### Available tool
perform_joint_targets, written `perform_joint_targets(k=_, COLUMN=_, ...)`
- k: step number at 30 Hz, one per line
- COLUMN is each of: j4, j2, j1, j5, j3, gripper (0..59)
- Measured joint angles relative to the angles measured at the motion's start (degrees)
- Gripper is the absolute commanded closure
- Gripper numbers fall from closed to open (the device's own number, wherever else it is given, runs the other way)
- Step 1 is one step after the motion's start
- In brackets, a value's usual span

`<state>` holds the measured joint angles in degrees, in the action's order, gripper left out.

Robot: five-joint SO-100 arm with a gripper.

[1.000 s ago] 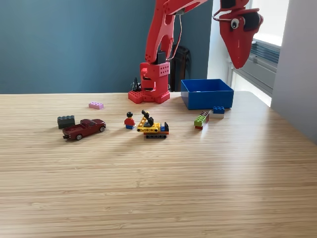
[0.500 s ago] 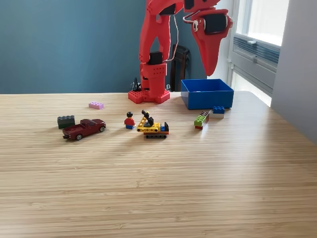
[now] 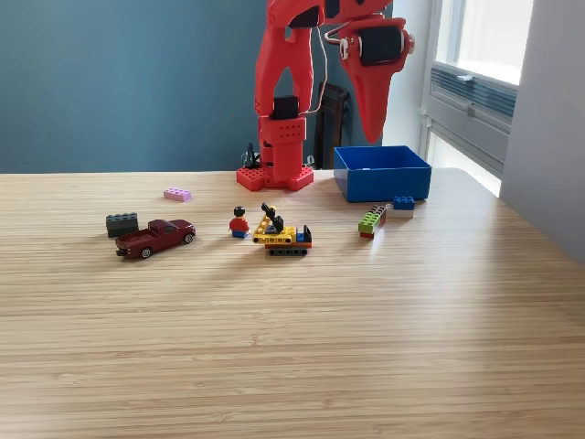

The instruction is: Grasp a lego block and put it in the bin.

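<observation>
The blue bin [image 3: 382, 174] stands at the back of the table, right of the red arm's base [image 3: 274, 174]. My red gripper [image 3: 373, 135] hangs point-down above the middle of the bin's rear edge, as seen in the exterior view; its jaws look pressed together and nothing shows between them. Loose lego pieces lie on the table: a pink brick [image 3: 177, 194], a dark brick [image 3: 122, 223], a green multicolour stack [image 3: 371, 220] and a blue-on-white brick [image 3: 402, 205] just in front of the bin.
A dark red toy truck [image 3: 155, 237], a minifigure [image 3: 239, 222] and a yellow lego vehicle [image 3: 281, 234] stand mid-table. A grey wall panel [image 3: 548, 128] rises at the exterior view's right, with a window behind it.
The gripper has swung from the exterior view's right towards the left, from beyond the bin's right side to above the middle of its rear edge. The bricks have not moved.
</observation>
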<state>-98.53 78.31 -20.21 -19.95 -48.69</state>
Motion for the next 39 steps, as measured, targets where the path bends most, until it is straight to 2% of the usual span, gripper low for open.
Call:
perform_joint_targets(k=5, j4=2.64, j2=0.00, j1=3.25, j5=1.41, j3=-1.58, gripper=58.6)
perform_joint_targets(k=16, j4=10.72, j2=0.00, j1=18.28, j5=6.68, j3=-10.81, gripper=58.6)
perform_joint_targets(k=27, j4=11.95, j2=0.00, j1=35.33, j5=7.56, j3=-19.25, gripper=58.6)
perform_joint_targets(k=31, j4=11.95, j2=0.00, j1=41.48, j5=11.43, j3=-22.50, gripper=58.6)
perform_joint_targets(k=39, j4=11.95, j2=0.00, j1=52.82, j5=23.29, j3=-25.66, gripper=58.6)
